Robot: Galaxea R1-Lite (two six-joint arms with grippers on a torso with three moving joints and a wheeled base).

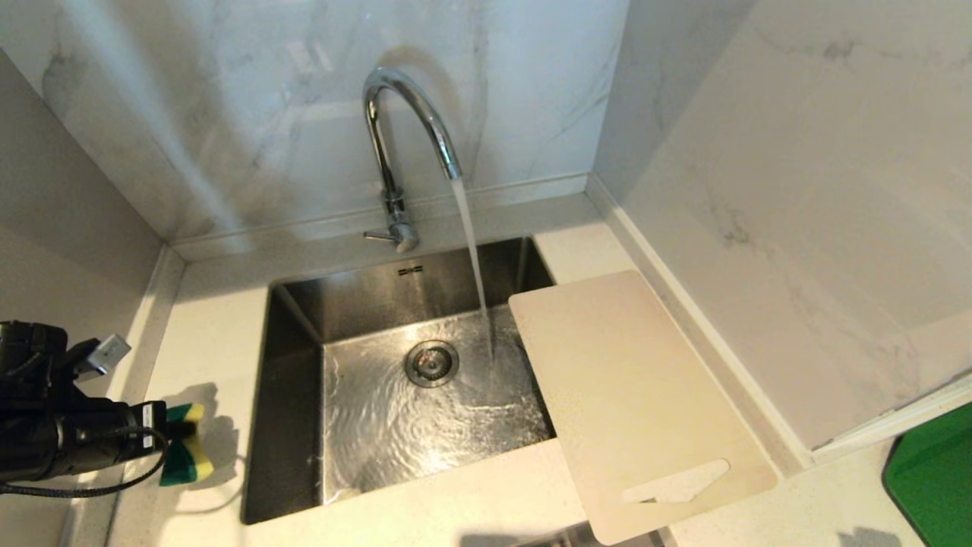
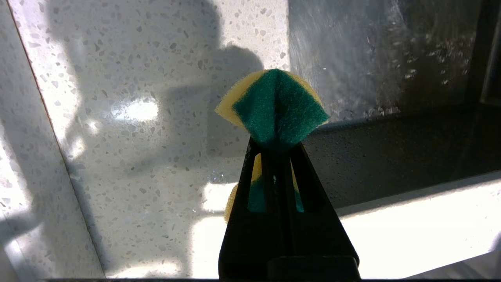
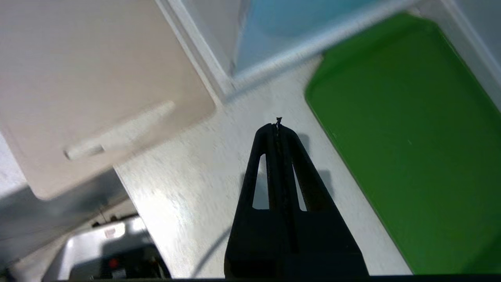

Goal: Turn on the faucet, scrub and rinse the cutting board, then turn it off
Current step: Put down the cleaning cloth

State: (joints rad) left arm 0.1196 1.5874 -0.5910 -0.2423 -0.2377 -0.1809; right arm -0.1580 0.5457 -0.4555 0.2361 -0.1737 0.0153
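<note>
Water streams from the chrome faucet into the steel sink; its small lever sticks out at the base. The pale beige cutting board lies on the counter right of the sink, one edge jutting over the basin, handle slot nearest me. In the right wrist view the cutting board shows beside my shut, empty right gripper, which hovers over bare counter and is outside the head view. Left of the sink, my left gripper is shut on a green-and-yellow sponge, the sponge bulging past the fingertips.
A green tray lies on the counter at the far right, next to my right gripper. Marble walls close in behind and to the right of the sink. The drain sits in the wet basin floor.
</note>
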